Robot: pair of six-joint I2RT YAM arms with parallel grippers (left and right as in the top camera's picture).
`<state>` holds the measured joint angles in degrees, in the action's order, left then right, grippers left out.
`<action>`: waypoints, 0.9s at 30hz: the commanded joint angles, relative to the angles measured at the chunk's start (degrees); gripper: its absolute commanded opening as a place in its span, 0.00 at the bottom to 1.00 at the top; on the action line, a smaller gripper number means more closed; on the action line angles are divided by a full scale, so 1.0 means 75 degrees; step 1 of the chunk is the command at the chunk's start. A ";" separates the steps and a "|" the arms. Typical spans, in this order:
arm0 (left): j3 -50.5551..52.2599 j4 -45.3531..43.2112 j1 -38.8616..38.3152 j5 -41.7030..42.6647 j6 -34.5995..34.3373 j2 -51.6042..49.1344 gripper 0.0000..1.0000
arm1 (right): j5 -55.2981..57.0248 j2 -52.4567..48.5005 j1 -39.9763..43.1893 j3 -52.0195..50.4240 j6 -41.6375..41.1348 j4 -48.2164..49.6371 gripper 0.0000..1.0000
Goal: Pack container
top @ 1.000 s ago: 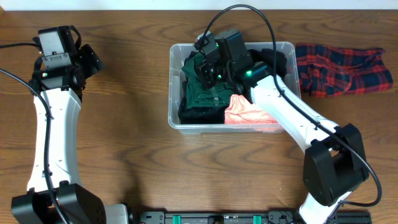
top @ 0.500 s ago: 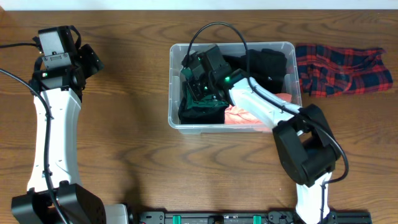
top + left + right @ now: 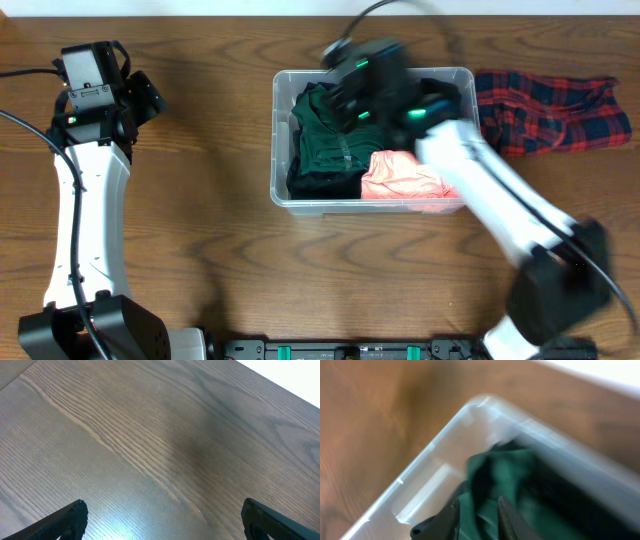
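The container (image 3: 276,150), a clear plastic bin, stands at the table's back centre. Inside lie a dark green garment (image 3: 325,150) on the left, a pink one (image 3: 400,178) at the front right and a black one (image 3: 447,97) at the back right. My right gripper (image 3: 345,95), blurred by motion, hovers over the bin's back left. In the right wrist view the right gripper (image 3: 477,516) has its jaws a little apart above the green garment (image 3: 507,467), near the container's corner (image 3: 432,450). My left gripper (image 3: 160,517) stands wide open over bare wood, far left (image 3: 148,98).
A red and navy plaid cloth (image 3: 550,112) lies on the table just right of the bin. The right arm (image 3: 500,200) crosses over the bin's front right corner. The left arm (image 3: 85,200) runs along the table's left side.
The right gripper has lifted out of the bin's left side and swung back, its jaws parting. The green garment now lies uncovered in the bin. The left arm is still.
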<state>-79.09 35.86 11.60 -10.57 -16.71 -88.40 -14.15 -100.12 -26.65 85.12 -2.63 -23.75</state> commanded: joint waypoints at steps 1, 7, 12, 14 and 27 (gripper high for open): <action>-0.0020 0.0020 0.0032 -0.0087 0.0012 0.0041 0.98 | 0.0836 0.0831 0.0769 0.0058 0.0012 -0.0507 0.32; -0.0020 0.0020 0.0029 -0.0087 0.0012 0.0041 0.98 | 0.1559 0.1428 0.2830 0.0058 0.0015 -0.1743 0.42; -0.0020 0.0020 0.0032 -0.0087 0.0015 0.0041 0.98 | 0.1402 0.1274 0.4931 0.0058 -0.0312 -0.2296 0.47; -0.0020 0.0020 0.0029 -0.0087 0.0012 0.0041 0.98 | 0.1218 0.1151 0.5738 0.0058 -0.0338 -0.2186 0.53; -0.0020 0.0020 0.0029 -0.0087 0.0012 0.0041 0.98 | 0.1195 0.0321 0.8215 0.0058 -0.0388 -0.0755 0.86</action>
<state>-79.09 35.86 11.60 -10.57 -16.71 -88.40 -4.45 -95.02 33.76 85.45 -5.34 -30.41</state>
